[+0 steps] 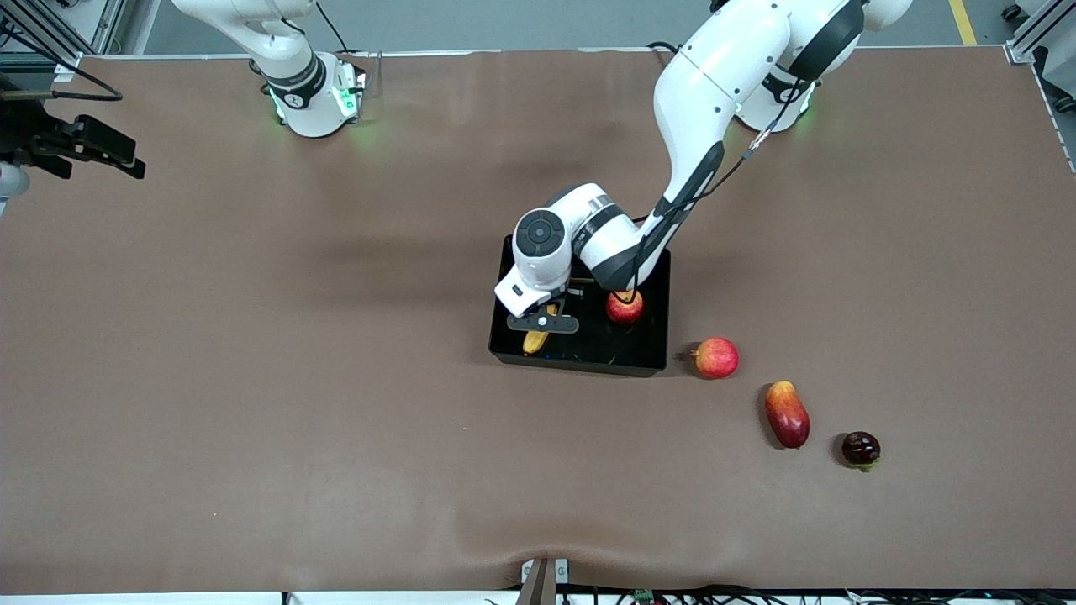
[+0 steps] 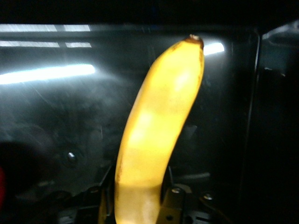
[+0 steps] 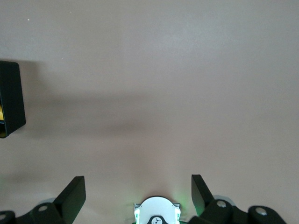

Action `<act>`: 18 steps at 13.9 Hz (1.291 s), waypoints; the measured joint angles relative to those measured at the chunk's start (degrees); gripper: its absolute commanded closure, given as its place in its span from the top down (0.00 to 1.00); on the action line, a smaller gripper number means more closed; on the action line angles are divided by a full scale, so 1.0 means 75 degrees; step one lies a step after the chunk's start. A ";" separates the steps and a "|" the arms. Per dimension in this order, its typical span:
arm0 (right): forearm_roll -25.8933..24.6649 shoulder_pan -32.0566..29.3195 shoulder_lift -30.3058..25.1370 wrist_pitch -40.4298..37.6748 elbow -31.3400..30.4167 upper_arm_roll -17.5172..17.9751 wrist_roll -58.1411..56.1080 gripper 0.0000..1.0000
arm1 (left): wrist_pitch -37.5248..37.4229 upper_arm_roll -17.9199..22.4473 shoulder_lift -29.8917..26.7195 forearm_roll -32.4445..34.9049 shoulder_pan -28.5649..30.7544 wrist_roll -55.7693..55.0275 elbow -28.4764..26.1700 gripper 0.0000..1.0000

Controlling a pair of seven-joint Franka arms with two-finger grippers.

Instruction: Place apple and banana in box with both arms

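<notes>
The black box (image 1: 580,363) stands mid-table. The red apple (image 1: 625,307) lies inside it, at the end toward the left arm. My left gripper (image 1: 542,323) is down inside the box, opening around the yellow banana (image 1: 535,340). In the left wrist view the banana (image 2: 159,126) runs out from between the fingers of the left gripper (image 2: 138,196) over the glossy box floor (image 2: 56,116). My right gripper (image 1: 126,160) waits open and empty, high over the right arm's end of the table. In its own view the right gripper (image 3: 138,186) looks down on bare table and a box corner (image 3: 10,98).
A pinkish-red round fruit (image 1: 716,357) lies beside the box toward the left arm's end. A red-yellow mango-like fruit (image 1: 787,413) and a small dark fruit (image 1: 861,449) lie nearer the front camera. The brown table top is smooth at the front edge (image 1: 504,546).
</notes>
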 measured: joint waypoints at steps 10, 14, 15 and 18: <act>-0.0001 -0.0237 0.0001 -0.0174 -0.0025 0.0086 -0.0032 1.00 | -0.2986 0.0113 -0.3267 -0.0174 0.2565 0.1735 0.0448 1.00; -0.0001 -0.0191 0.0001 -0.0094 -0.0025 0.0146 -0.0036 1.00 | -0.3916 0.0278 -0.4240 -0.0114 0.3188 0.2320 0.0429 1.00; -0.0001 -0.0193 0.0001 -0.0094 -0.0025 0.0140 -0.0036 1.00 | -0.4101 0.0287 -0.4502 -0.0114 0.3417 0.2832 0.0430 1.00; -0.0001 -0.0211 0.0001 -0.0095 -0.0028 0.0078 -0.0037 1.00 | -0.4704 0.0289 -0.5273 -0.0223 0.3773 0.3717 0.0419 1.00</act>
